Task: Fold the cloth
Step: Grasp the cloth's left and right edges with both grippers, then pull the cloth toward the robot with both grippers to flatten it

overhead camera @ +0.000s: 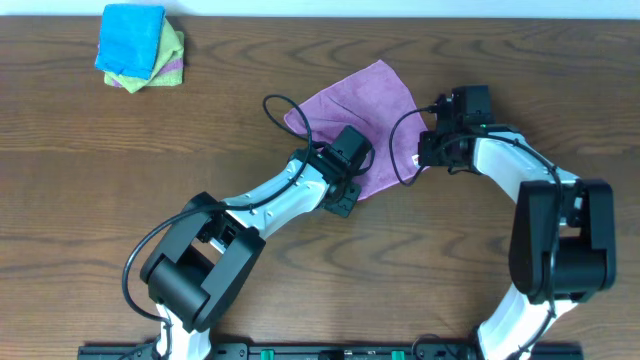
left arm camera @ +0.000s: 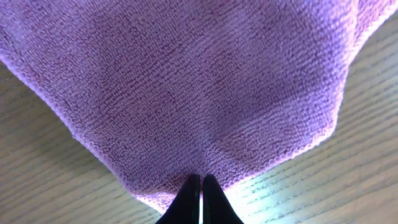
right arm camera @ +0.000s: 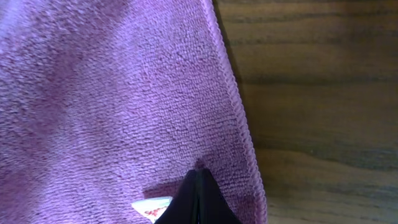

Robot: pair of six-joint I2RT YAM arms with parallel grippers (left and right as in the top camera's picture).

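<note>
Lilac terry cloth (overhead camera: 360, 110) is lying mid-table as a diamond, long diagonal running approx 6→12 o'clock, top corner pointing to 12–1. Left gripper (left arm camera: 200, 185) is pinching the 6 o'clock corner and right gripper (right arm camera: 198, 178) the 4 o'clock edge by the tag (right arm camera: 152, 209), both clamped on fabric. Looks like the first-fold grasp. Next prob needs both lifting together & carrying toward 11.

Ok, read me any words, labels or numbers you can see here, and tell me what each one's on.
No text here can be read.
White tag on the cloth: red print, too blurred and cut off by the picture's edge to read.
No other writing shows in any view.
</note>
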